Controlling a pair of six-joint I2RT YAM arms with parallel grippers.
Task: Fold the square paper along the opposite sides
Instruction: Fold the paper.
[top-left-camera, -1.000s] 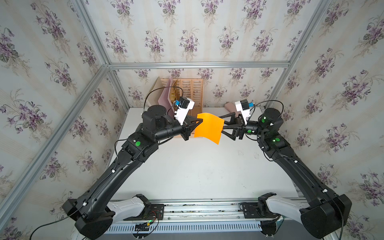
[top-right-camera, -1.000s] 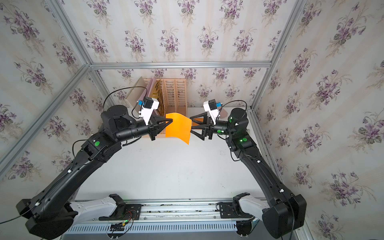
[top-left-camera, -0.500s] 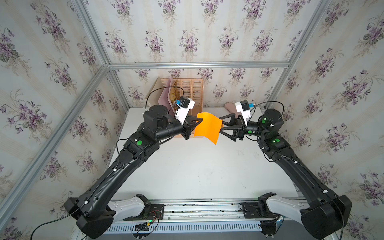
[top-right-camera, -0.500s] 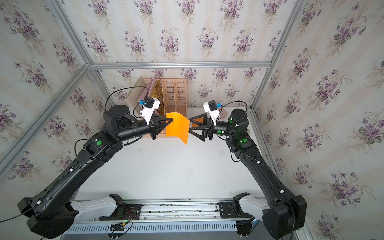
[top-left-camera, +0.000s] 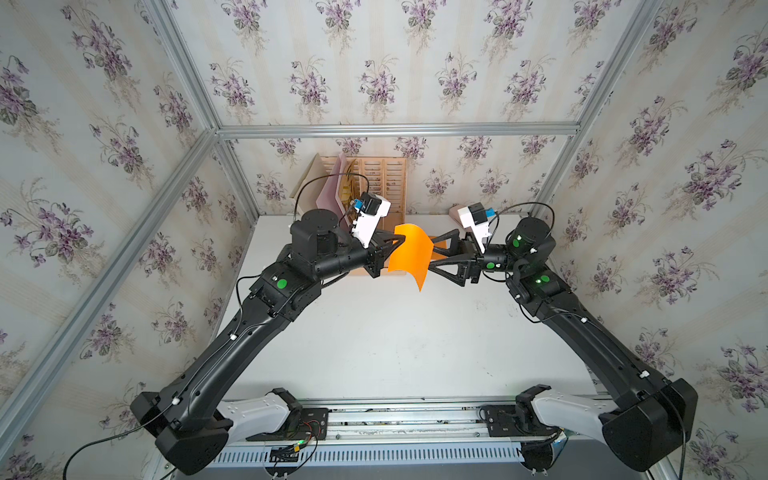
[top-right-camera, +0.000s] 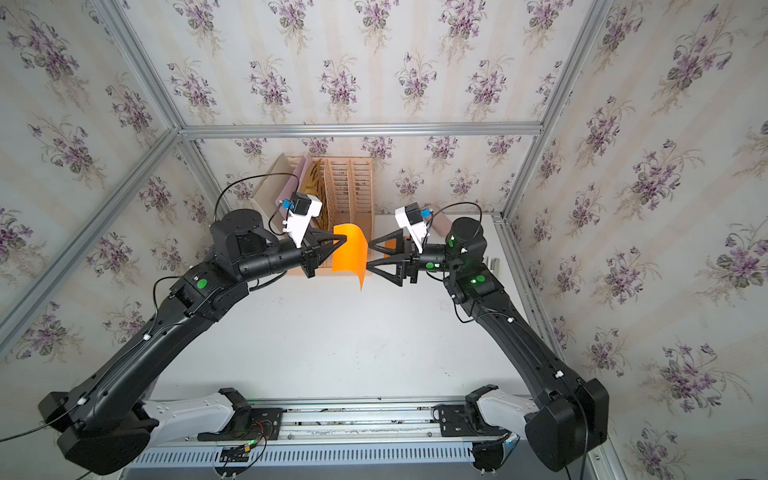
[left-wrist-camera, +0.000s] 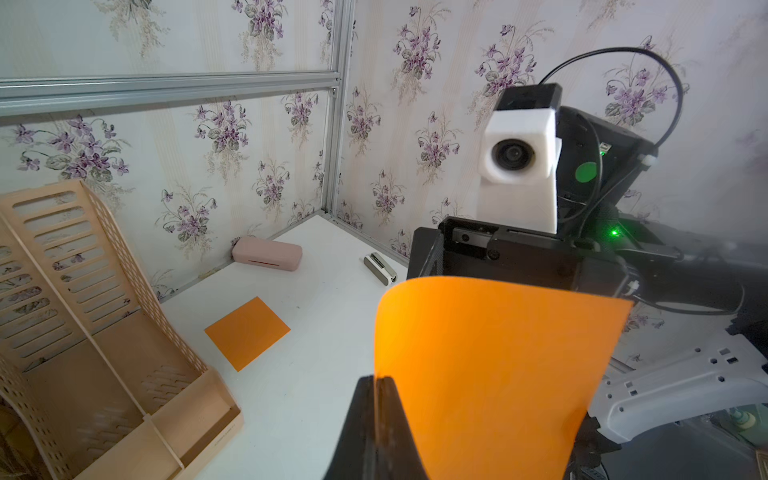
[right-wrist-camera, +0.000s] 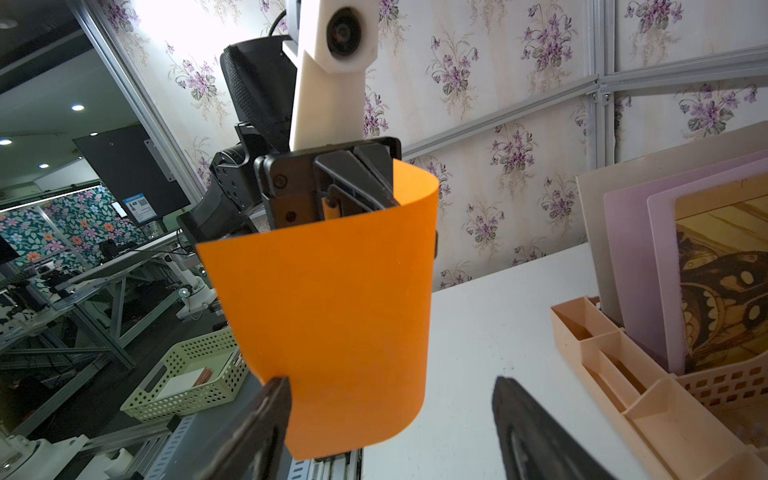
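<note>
- Both top views look steeply down from high above the near edge of the white table (top-left-camera: 395, 353), framing both arms whole and the back wall.
- The left wrist view rides close behind the left gripper (left-wrist-camera: 376, 386), facing the right arm across the lifted orange paper (left-wrist-camera: 490, 374).
- The right wrist view, behind the right gripper (right-wrist-camera: 390, 386), faces back at the same sheet, very near.
</note>
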